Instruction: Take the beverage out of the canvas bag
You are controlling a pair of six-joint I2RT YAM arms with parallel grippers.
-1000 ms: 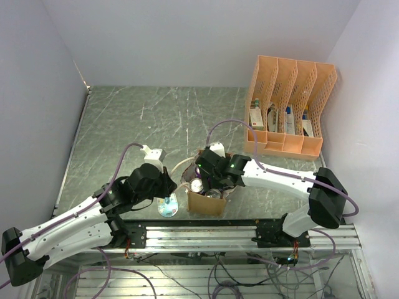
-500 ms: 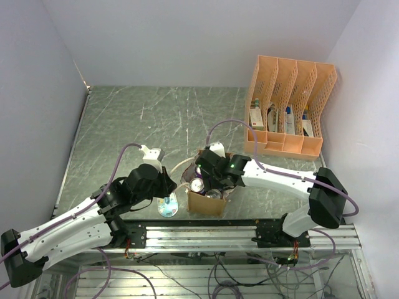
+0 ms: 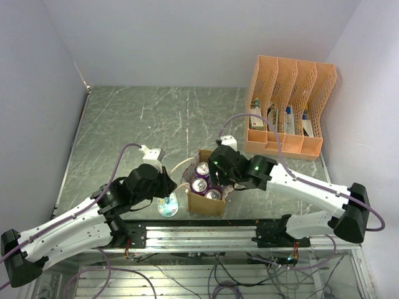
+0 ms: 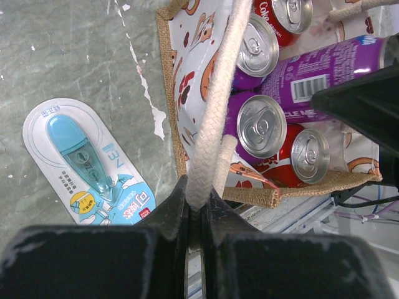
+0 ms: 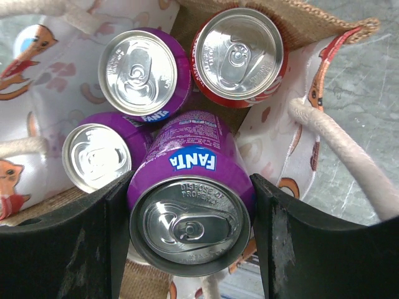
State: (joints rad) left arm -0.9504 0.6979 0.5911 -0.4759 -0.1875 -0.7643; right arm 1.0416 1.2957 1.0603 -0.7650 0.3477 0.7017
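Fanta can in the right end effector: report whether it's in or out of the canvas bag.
Partly out: the Fanta can sits above the other cans, over the canvas bag; its base is hidden.

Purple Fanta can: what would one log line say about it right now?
left jaws: shut on cream handle | right jaws: shut on purple Fanta can | can: above the other cans, over canvas bag

purple can [image 5: 187, 180] FANTA, red can [image 4: 283, 15] Coke

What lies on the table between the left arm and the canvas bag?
A packaged blue correction tape, beside the canvas bag; the top view shows it.
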